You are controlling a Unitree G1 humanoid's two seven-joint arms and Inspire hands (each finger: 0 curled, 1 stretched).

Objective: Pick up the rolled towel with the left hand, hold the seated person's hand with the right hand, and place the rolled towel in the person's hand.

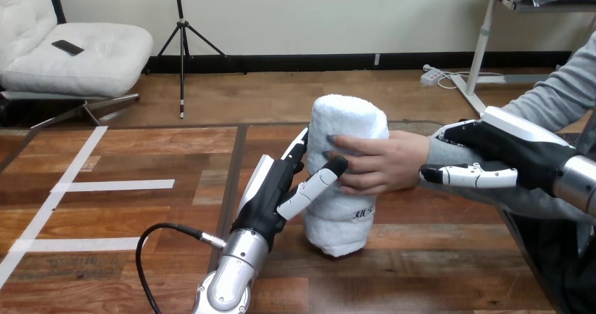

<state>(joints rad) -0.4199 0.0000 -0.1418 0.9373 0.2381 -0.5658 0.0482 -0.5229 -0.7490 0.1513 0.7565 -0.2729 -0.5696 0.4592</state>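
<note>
The white rolled towel [346, 180] stands upright, tilted a little, at the table's middle. I cannot tell whether its lower end touches the wood. My left hand [275, 196] is at its left side, with the thumb across the towel's front and the fingers along its far left side, spread open. The person's hand [379, 161] comes in from the right and wraps round the towel's middle. My right hand [509, 151] is on the person's wrist [439, 152], fingers over the grey sleeve and thumb along its near side.
The wooden table [140, 208] carries white tape strips [119, 185] on its left part. A black cable [151, 240] loops beside my left forearm. The person's forearm stretches along the table's right edge.
</note>
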